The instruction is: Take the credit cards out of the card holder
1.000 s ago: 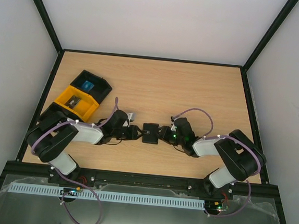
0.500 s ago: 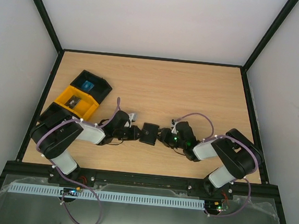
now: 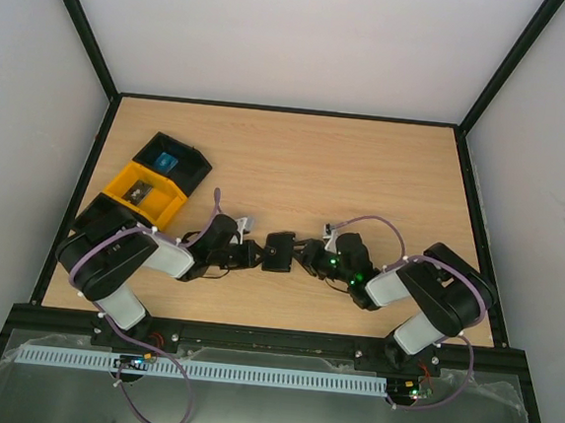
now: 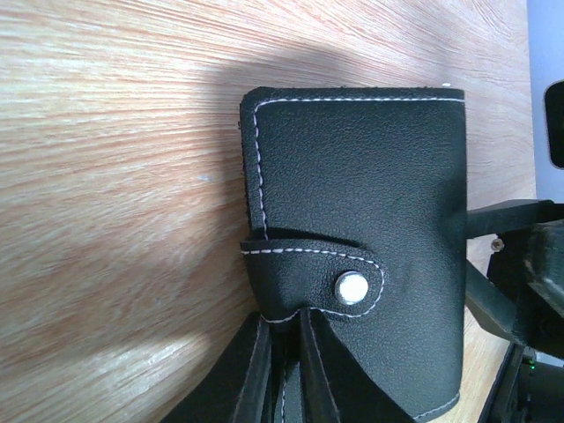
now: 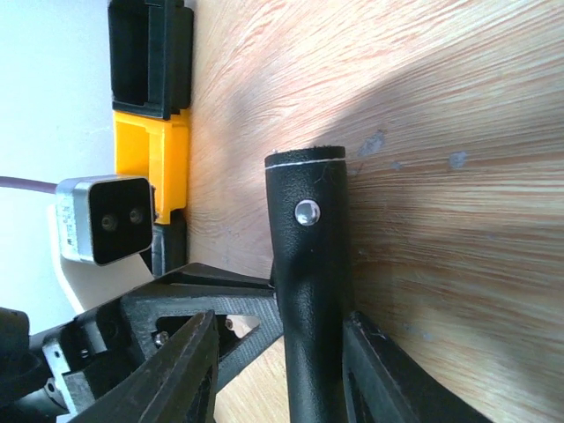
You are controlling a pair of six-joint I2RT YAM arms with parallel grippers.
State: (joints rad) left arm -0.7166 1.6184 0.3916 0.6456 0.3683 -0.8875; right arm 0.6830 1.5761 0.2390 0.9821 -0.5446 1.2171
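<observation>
Surface: pale wood-grain table point(image 3: 365, 169) boxed in by white walls; I place everything below against the card holder.
Card holder: the black card holder point(image 3: 280, 251) sits on the near part of the table, between my two arms.
Closure: it is folded shut, and its tab point(image 4: 304, 264) wraps across the face and is fastened by a silver snap point(image 4: 351, 285). White stitching runs along the edges.
Left claw: my left gripper point(image 3: 256, 254) meets the card holder from its left side. On the left wrist camera I see the fingers point(image 4: 256, 370) pressed together on the holder's near edge just below the snap, pinching it.
Right claw: my right gripper point(image 3: 304, 253) is at the holder's right side. On the right wrist camera the holder shows edge-on between the fingers point(image 5: 189, 370). One finger is just beside it and the other stands apart with wood showing in the gap, so this claw is spread, not clamped.
Contact: I cannot tell whether the holder rests on the wood or is raised off it.
Trays: a black tray point(image 3: 199, 168) and a yellow tray point(image 3: 164, 211) touch each other, well apart from the holder, beyond it and to its left.
Cards: a blue card point(image 3: 164, 162) lies in the black tray and a dark card point(image 3: 138, 192) lies in the yellow one. Both are too small for me to read.
</observation>
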